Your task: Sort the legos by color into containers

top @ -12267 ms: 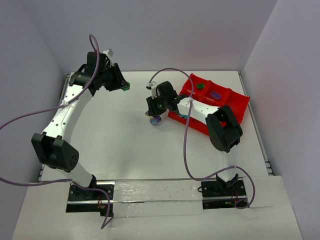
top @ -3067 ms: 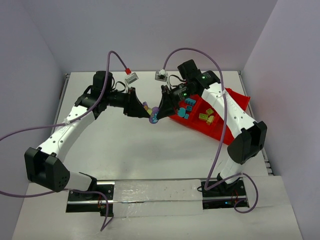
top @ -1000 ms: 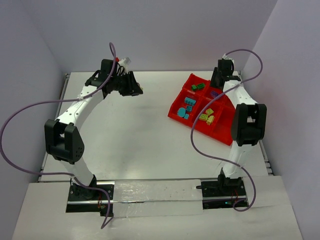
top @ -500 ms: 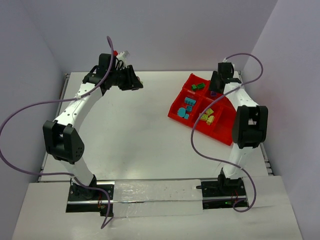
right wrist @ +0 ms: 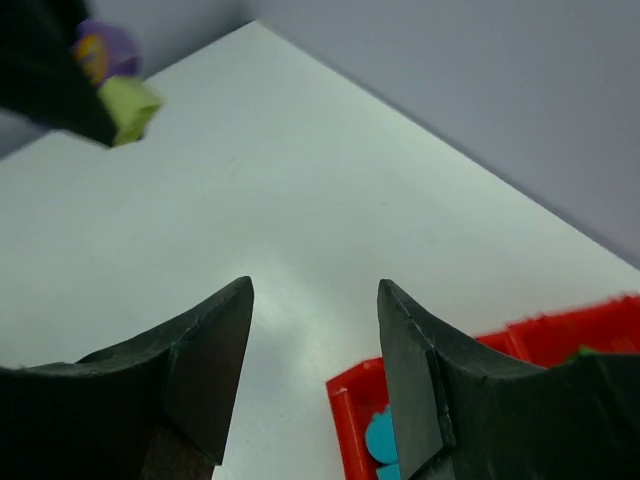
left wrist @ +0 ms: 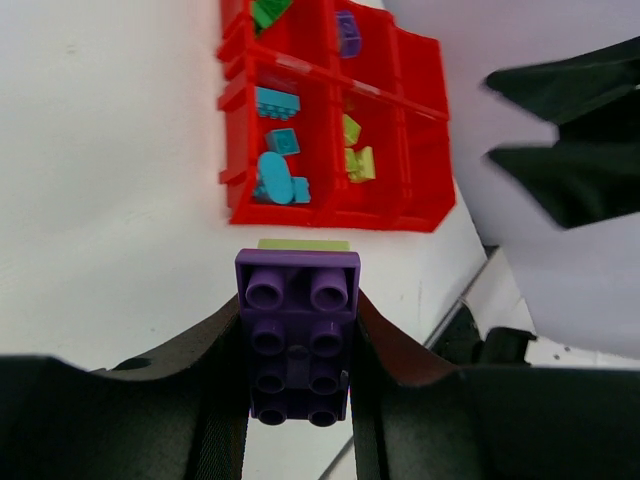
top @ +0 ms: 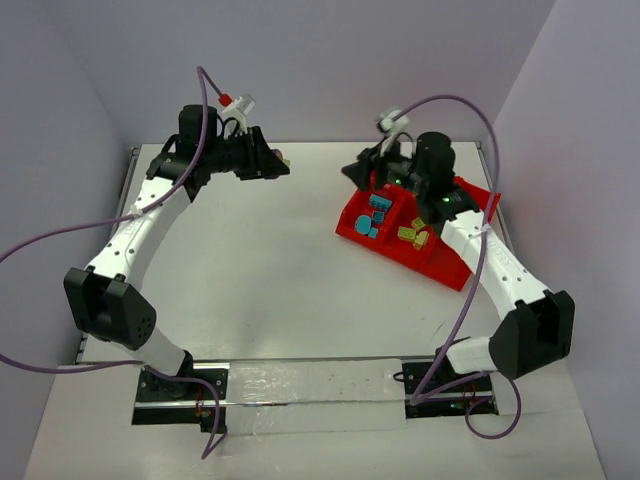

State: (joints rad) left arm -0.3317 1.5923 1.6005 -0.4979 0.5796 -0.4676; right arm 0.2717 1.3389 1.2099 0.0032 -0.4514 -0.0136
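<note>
Left end effector (left wrist: 300, 312) clamps a lego clump in the air over the desk (top: 250, 260); right end effector (right wrist: 315, 340) gapes, holding nothing.
The clump is a glossy purple brick (left wrist: 298, 345) with eight round studs in two rows and a yellow-green brick (left wrist: 303, 244) at its far end. Well apart, the red plastic tray (left wrist: 330, 212) holds four teal pieces (left wrist: 277, 101), one of them round, about three yellow-green pieces (left wrist: 358, 163), one purple piece (left wrist: 347, 30) and two green pieces (left wrist: 265, 12), each colour in its own compartment.
</note>
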